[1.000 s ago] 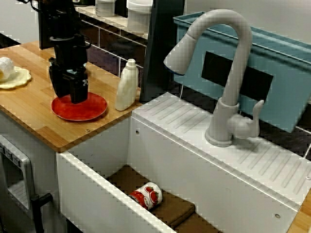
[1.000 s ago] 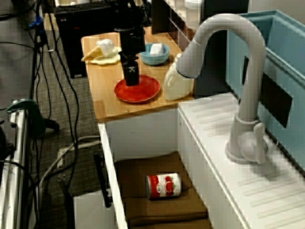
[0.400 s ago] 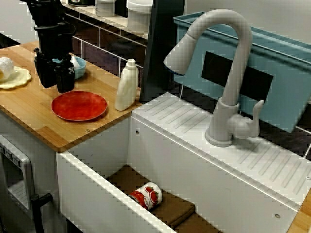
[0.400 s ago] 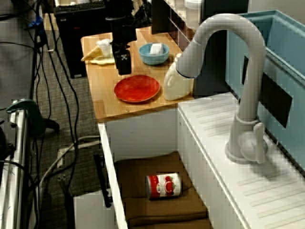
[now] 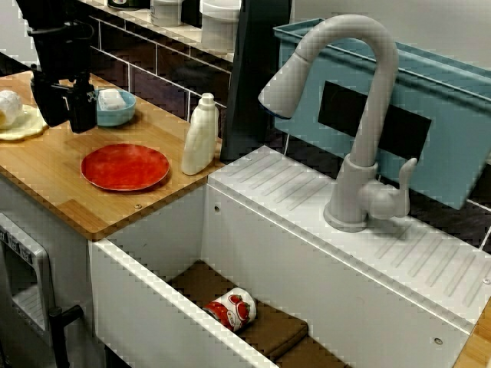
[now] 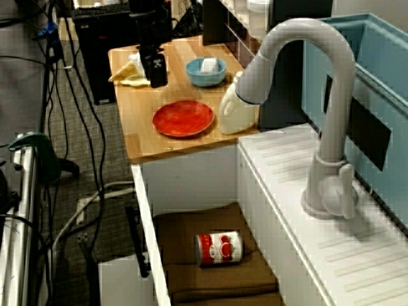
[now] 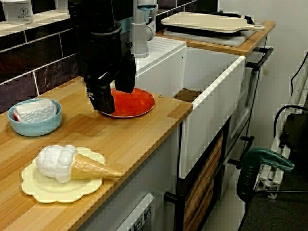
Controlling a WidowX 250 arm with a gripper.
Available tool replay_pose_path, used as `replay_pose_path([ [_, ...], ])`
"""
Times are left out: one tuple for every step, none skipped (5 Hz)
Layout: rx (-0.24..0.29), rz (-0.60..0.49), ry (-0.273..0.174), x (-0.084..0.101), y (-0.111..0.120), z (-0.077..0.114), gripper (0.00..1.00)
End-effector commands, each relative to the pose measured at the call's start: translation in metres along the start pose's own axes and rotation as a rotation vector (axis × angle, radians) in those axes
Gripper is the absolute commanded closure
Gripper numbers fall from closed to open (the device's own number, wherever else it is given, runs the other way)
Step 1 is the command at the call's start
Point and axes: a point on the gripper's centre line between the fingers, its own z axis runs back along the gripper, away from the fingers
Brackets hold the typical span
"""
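Glossy red plate (image 5: pixel 125 166), matt wood-grain counter (image 5: pixel 54 184), smooth white sink (image 5: pixel 291 261).

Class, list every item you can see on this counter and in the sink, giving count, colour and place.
plate: 1, red, wooden counter near sink
bowl: 1, light blue, behind plate, white item inside
ice cream cone: 1, white and tan, on pale yellow dish
bottle: 1, white, counter beside sink
can: 1, red and white, lying on brown cloth in sink
faucet: 1, off-white, behind sink
bin: 1, teal, behind faucet
gripper: 1, black, above counter beside bowl, open, empty
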Motion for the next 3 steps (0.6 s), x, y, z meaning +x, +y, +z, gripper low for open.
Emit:
replay_pose_path([
  [0.057,0.039,-0.095,-0.010,0.022,0.030,0.00],
  [0.061,0.060,-0.112,-0.017,0.034,0.030,0.00],
  [0.070,0.083,-0.123,-0.022,0.040,0.030,0.00],
])
